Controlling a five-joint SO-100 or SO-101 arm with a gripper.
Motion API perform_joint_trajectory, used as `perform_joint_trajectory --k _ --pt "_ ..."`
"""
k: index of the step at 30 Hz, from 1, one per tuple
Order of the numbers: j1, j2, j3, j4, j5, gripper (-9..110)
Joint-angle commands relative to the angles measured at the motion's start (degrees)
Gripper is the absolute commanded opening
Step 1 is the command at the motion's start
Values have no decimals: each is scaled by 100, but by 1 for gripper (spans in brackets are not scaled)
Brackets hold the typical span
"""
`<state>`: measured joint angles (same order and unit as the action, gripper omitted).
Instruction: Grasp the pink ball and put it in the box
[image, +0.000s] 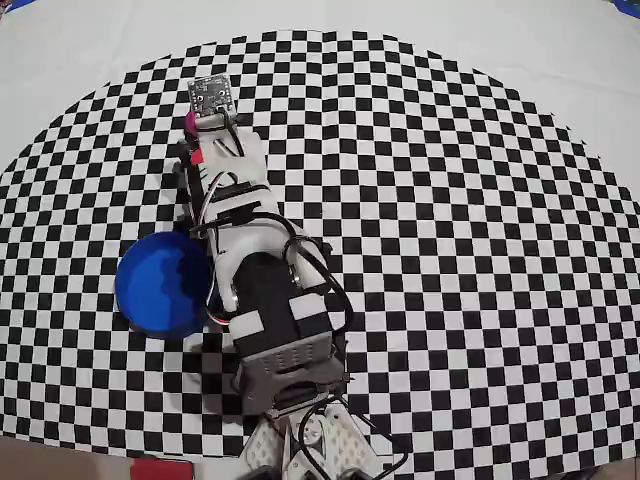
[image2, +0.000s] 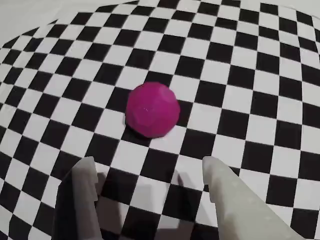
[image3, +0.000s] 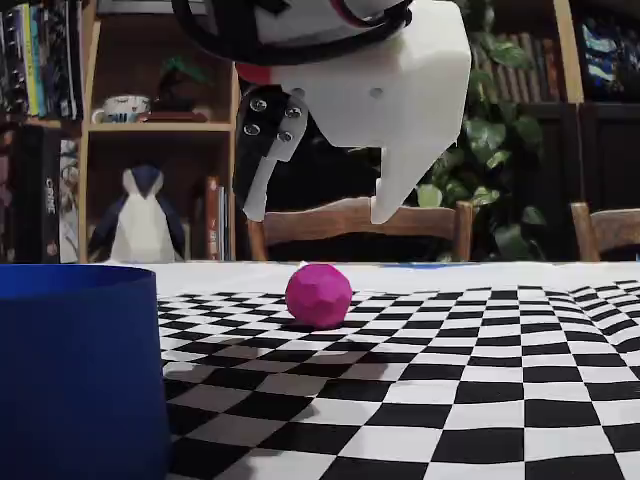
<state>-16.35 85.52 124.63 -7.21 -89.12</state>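
One small magenta-pink ball (image3: 319, 295) rests on the black-and-white checkered cloth (image3: 480, 340). We see our white two-finger gripper (image3: 318, 214) hanging just above it, fingers partly open, touching nothing. In the overhead view the round bright-blue box (image: 160, 285) sits beside the arm, well apart from the ball.
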Motion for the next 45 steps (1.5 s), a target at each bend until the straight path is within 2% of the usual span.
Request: perform_joint_trajectory --k 1,45 --pt "-53 -88 -378 -62 35 24" --pt "53 -1617 -1872 -62 35 24"
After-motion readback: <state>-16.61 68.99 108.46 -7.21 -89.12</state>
